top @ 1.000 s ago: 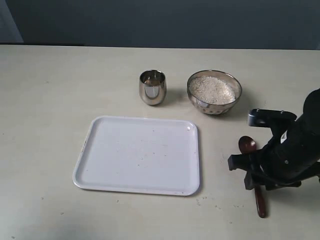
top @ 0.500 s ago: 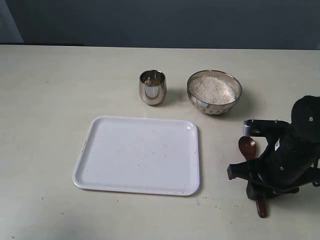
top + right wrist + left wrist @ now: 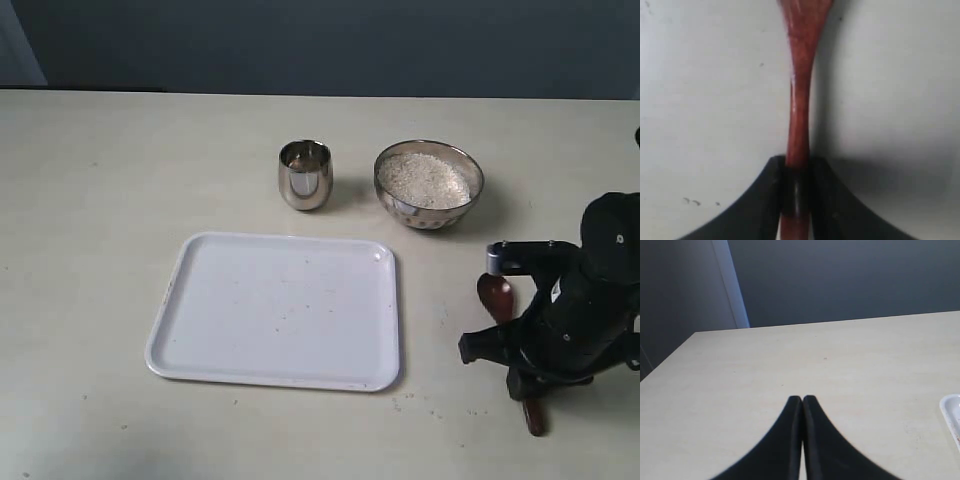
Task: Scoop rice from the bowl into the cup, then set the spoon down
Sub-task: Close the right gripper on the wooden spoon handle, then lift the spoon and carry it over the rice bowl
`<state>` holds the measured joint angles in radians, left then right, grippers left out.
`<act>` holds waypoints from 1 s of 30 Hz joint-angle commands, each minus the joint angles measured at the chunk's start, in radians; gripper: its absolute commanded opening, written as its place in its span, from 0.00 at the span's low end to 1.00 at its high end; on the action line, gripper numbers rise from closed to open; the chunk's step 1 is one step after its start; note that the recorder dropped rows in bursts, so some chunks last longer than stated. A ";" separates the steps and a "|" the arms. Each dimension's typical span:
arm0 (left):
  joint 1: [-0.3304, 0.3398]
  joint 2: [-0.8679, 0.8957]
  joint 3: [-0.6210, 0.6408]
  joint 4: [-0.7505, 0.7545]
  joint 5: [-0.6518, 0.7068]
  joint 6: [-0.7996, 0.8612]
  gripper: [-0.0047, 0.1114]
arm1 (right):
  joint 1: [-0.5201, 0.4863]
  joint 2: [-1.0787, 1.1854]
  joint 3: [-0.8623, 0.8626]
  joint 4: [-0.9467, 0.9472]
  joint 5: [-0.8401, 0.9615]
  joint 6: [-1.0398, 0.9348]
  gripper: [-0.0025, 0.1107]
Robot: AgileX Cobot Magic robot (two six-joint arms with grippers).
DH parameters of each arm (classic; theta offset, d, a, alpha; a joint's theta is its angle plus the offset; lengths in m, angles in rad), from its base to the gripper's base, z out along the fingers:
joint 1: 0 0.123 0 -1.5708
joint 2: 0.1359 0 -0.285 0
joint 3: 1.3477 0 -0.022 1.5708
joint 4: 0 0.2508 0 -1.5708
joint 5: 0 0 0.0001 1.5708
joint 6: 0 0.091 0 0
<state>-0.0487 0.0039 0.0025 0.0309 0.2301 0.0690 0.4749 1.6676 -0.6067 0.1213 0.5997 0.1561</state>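
The dark reddish-brown wooden spoon [image 3: 497, 296] lies on the table at the right, its oval bowl pointing toward the steel bowl. My right gripper [image 3: 527, 382] is down over its handle; in the right wrist view the fingers [image 3: 771, 186] press both sides of the spoon handle [image 3: 799, 115], shut on it. The steel bowl [image 3: 430, 184] holds a mound of white rice [image 3: 424, 178]. The small steel cup [image 3: 305, 175] stands to its left. My left gripper [image 3: 802, 401] is shut with nothing in it, over bare table, and is out of the exterior view.
A white tray [image 3: 279, 310] lies in front of the cup, left of the spoon. A few loose rice grains [image 3: 430, 408] are scattered on the table between the tray and my right arm. The tray's corner [image 3: 952, 412] shows in the left wrist view.
My right arm has sunk lower onto the spoon handle and shifted slightly right; the handle's end now pokes out farther right. Bowl, cup and tray have not moved.
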 commanded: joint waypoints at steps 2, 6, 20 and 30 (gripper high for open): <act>-0.002 -0.004 -0.003 -0.001 -0.013 -0.002 0.04 | 0.004 -0.030 -0.014 -0.037 0.110 -0.088 0.01; -0.002 -0.004 -0.003 -0.001 -0.013 -0.002 0.04 | 0.004 -0.106 -0.086 -0.064 0.290 -0.156 0.01; -0.002 -0.004 -0.003 -0.001 -0.013 -0.002 0.04 | 0.004 -0.225 -0.497 -0.346 0.503 -0.389 0.01; -0.002 -0.004 -0.003 -0.001 -0.013 -0.002 0.04 | 0.176 0.106 -0.637 -0.895 0.571 -0.350 0.01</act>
<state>-0.0487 0.0039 0.0025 0.0309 0.2301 0.0690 0.5893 1.7121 -1.2196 -0.6455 1.1383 -0.2253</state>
